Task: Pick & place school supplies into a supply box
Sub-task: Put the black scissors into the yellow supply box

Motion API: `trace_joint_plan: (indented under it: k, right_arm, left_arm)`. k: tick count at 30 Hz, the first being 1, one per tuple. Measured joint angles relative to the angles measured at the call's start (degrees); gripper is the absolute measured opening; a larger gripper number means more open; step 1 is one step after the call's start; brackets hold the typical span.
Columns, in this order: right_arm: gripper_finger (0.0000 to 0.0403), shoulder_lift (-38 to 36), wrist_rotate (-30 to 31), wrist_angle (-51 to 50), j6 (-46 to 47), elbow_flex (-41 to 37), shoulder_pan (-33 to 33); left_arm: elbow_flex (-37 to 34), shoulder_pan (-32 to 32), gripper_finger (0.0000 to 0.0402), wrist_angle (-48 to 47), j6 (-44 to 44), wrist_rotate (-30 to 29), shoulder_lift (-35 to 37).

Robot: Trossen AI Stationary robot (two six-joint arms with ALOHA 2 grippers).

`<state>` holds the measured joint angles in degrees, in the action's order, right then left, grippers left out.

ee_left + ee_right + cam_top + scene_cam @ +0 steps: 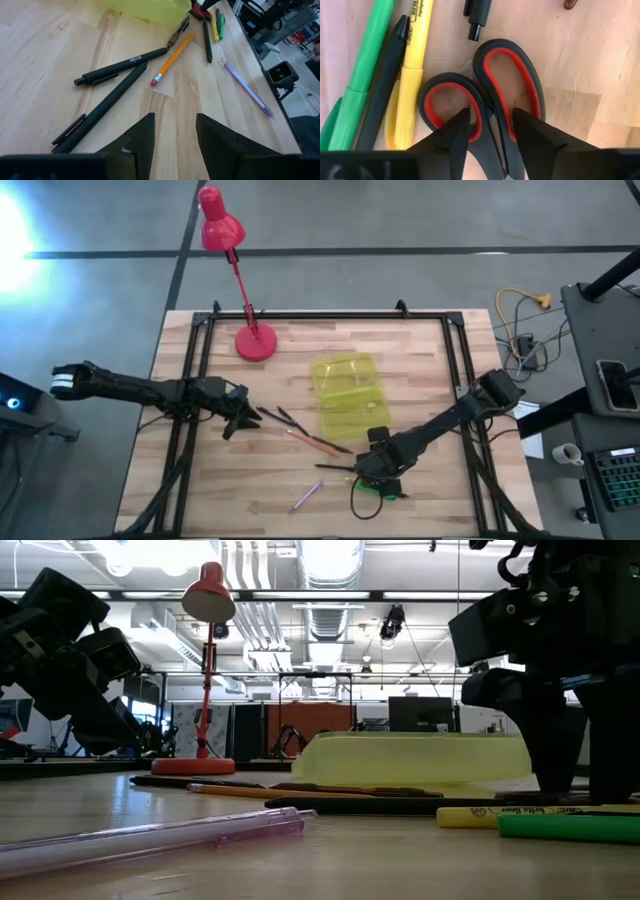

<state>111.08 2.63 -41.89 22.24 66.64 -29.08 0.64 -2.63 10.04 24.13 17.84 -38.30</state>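
My right hand [489, 131] hovers narrowly open astride the scissors [485, 95], near the counter's [420, 350] six o'clock edge. The smooth black-and-red loops could slip or twist as I close. The glossy yellow marker [412, 65] and green marker [362, 70] lie beside them; the translucent supply box [348, 395] sits at twelve o'clock.

One yellow-green supply box [346, 392] sat on the counter [200, 490] beside one red desk lamp [240, 280]. Loose supplies numbered one pair of scissors [485, 110], one orange pencil [172, 59], one purple pen [247, 87], one yellow highlighter [412, 75] and one green marker [362, 75]; four black pens [122, 65] showed in the left wrist view.
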Motion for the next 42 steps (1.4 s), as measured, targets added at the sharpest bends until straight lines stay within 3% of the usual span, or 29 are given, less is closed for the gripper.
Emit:
trace_joint_plan:
  k: [7,14,30,36,42]
  right_arm:
    - [0.0069,0.6,-2.2,0.5,1.9,-0.3,0.0]
    - [0.0069,0.8,-1.7,-1.4,11.5,1.7,-0.2]
    - [0.0068,-0.2,12.6,-20.2,30.2,16.2,-2.5]
    - [0.0068,-0.9,22.2,-28.1,29.4,21.3,1.5]
    - [0.0068,-2.3,25.3,-25.6,15.9,22.1,10.2]
  left_arm:
    - [0.0,0.0,0.0128,0.0,0.0,0.0,0.0]
    - [0.0,0.0,0.0128,0.0,0.0,0.0,0.0]
    - [0.0,0.0,0.0128,0.0,0.0,0.0,0.0]
    - [0.0,0.0,0.0128,0.0,0.0,0.0,0.0]
    - [0.0,0.0,0.0128,0.0,0.0,0.0,0.0]
